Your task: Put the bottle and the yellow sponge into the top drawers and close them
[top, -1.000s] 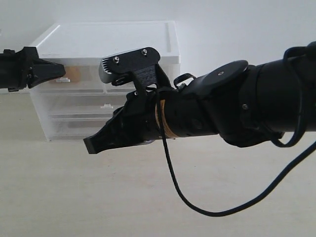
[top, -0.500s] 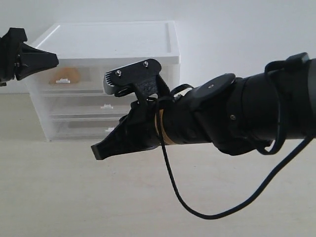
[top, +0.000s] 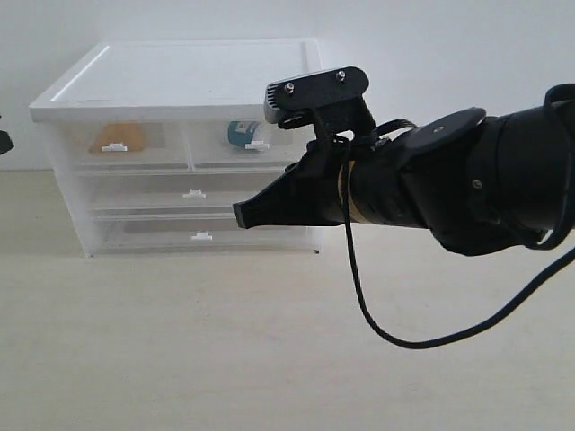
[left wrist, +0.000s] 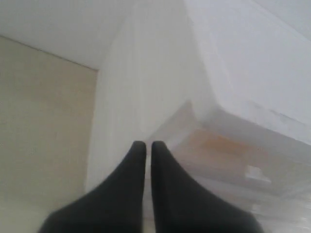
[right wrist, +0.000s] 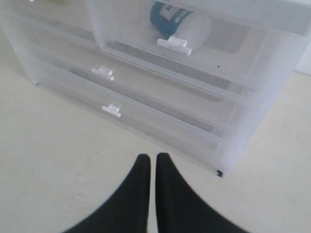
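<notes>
Right wrist view has the right gripper (right wrist: 151, 156) pinched to a thin slit and carrying nothing, hanging over the table (right wrist: 58, 160) just in front of the cabinet (right wrist: 252, 97). The left gripper (left wrist: 146, 143) is likewise pressed together and empty, up beside the cabinet's corner. Neither touches a handle, which fits a job that looks finished. The bottle (right wrist: 177, 22) lies on its side inside one of the top drawers (top: 162, 148), on the right arm's side. The yellow sponge (top: 117, 136) sits in the other, and both fronts seem flush. Two wide lower drawers (top: 135, 193) sit closed beneath. In the exterior view the right arm and its cable (top: 359, 296) hide the cabinet's right edge.
</notes>
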`<state>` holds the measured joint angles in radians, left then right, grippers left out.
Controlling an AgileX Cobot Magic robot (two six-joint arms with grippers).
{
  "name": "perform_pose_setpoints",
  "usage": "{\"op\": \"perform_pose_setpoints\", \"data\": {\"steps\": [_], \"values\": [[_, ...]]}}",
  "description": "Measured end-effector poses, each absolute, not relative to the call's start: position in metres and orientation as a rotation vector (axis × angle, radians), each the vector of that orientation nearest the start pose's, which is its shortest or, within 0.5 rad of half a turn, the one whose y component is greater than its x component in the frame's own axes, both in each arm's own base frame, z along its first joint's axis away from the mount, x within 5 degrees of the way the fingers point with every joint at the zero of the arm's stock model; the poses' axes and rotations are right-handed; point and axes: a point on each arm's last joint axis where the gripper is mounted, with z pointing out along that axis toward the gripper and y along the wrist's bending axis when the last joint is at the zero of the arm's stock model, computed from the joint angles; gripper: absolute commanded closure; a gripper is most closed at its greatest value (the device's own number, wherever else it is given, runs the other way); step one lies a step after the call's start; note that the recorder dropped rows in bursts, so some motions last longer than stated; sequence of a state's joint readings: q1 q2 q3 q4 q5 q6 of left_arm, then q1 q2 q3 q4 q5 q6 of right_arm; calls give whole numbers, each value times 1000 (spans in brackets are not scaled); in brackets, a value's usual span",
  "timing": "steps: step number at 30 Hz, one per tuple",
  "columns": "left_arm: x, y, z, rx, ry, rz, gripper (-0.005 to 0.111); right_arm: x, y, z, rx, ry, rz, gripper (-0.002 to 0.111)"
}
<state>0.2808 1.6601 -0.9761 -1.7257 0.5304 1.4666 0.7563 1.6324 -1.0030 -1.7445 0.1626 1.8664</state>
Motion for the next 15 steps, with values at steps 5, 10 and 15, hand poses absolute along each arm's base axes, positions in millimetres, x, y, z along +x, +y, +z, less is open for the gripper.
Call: {"op": "perform_pose_setpoints", "data": {"steps": [5, 10, 15], "values": [[373, 58, 238, -254, 2023, -528, 103, 272, 237, 247, -574, 2020, 366, 108], [402, 31, 240, -187, 2006, -599, 103, 276, 231, 249, -530, 1999, 282, 108], [405, 14, 235, -158, 2025, -617, 103, 273, 227, 264, -515, 1959, 284, 108]]}}
